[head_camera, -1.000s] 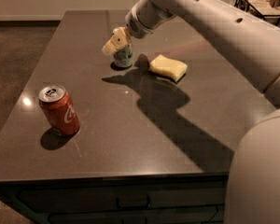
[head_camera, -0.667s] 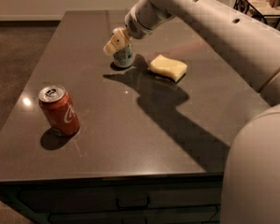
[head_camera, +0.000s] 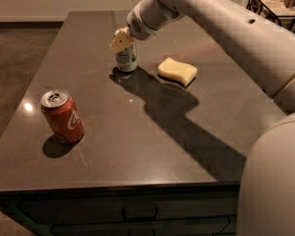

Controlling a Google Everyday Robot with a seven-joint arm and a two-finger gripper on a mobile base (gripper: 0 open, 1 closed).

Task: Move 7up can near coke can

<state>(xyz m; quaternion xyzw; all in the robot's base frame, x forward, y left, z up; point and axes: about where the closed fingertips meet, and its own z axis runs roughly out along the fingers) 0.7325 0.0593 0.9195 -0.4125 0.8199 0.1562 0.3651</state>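
Right now my gripper (head_camera: 122, 40) sits atop the 7up can (head_camera: 127, 59) toward the worktop's far edge; whether it grips, I cannot tell. A loose hold could tip it short of the coke can (head_camera: 63, 116) near the front-left corner.

arm (head_camera: 226, 16): smooth off-white shell, small dark holes | pincer (head_camera: 122, 40): cream, perhaps padded, at arm tip

The dark brown tabletop (head_camera: 137, 151) was smooth and semi-glossy, catching a spot of light. The red metal coke can (head_camera: 64, 119) had a glossy painted side and bare silver top; the silvery-green metal 7up can (head_camera: 126, 59) gleamed dully. The pale yellow sponge (head_camera: 177, 71) looked matt. The cream plastic gripper (head_camera: 122, 41), at the 7up can's top, seemed smooth and satin
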